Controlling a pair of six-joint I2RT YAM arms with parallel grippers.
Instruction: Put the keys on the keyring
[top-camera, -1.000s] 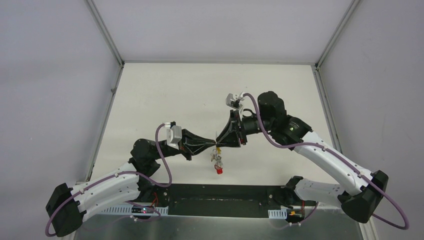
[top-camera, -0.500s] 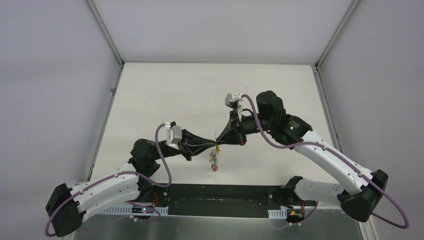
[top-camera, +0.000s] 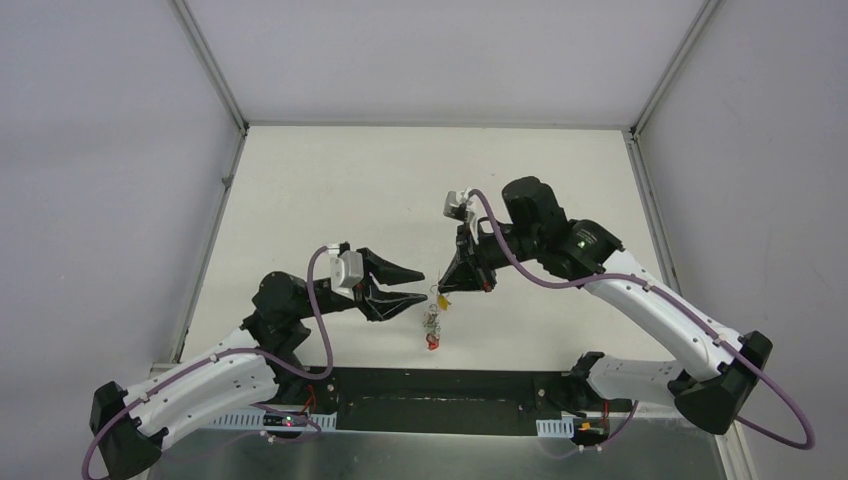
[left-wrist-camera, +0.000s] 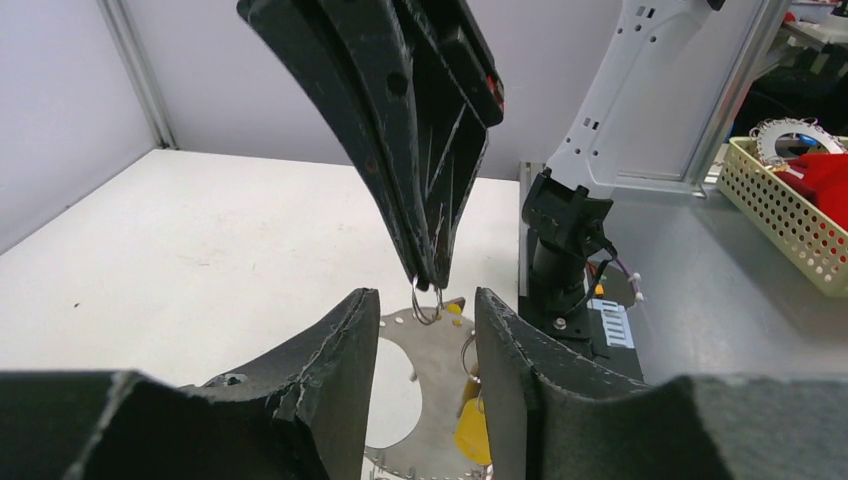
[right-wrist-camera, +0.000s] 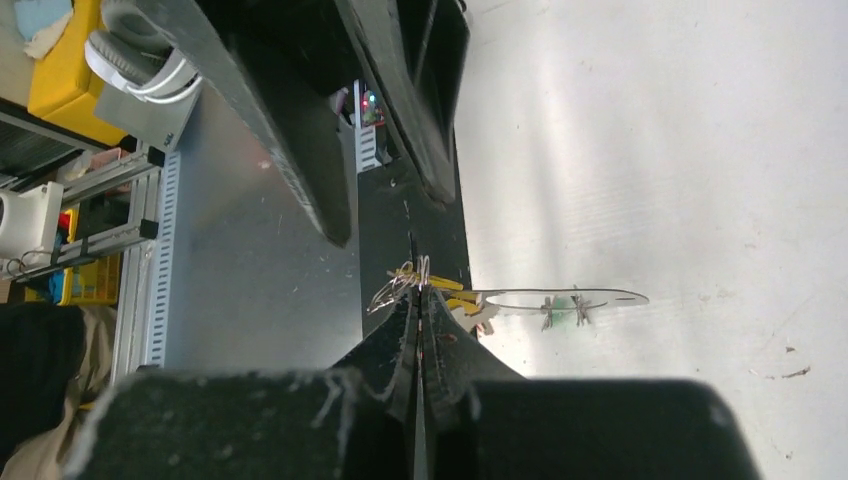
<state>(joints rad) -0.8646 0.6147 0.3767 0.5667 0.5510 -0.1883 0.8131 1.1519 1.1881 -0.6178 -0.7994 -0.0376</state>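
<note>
My right gripper (top-camera: 438, 290) is shut on thin wire loops (left-wrist-camera: 428, 305) at the top of the bunch, and it holds the bunch above the table. The keyring (left-wrist-camera: 440, 350), a flat grey metal loop with a big opening, hangs below those loops. In the right wrist view the keyring (right-wrist-camera: 600, 296) shows almost edge-on. Keys (top-camera: 432, 322) dangle from it with a red tag (top-camera: 432, 343), a yellow tag (left-wrist-camera: 472, 435) and a green tag (right-wrist-camera: 566, 310). My left gripper (top-camera: 420, 288) stands open just left of the bunch, its fingers (left-wrist-camera: 340, 340) on either side of the wire loops without touching them.
The white table (top-camera: 330, 180) lies below, walled on three sides. A black base plate (top-camera: 440, 385) runs along the near edge between the arm bases. The left wrist view also shows the right arm's base (left-wrist-camera: 565, 250) and a yellow basket (left-wrist-camera: 790, 200) beyond the table.
My left gripper has opened and drawn back slightly to the left, letting go of the bunch. The right gripper has shut fully and the bunch now hangs from it alone.
</note>
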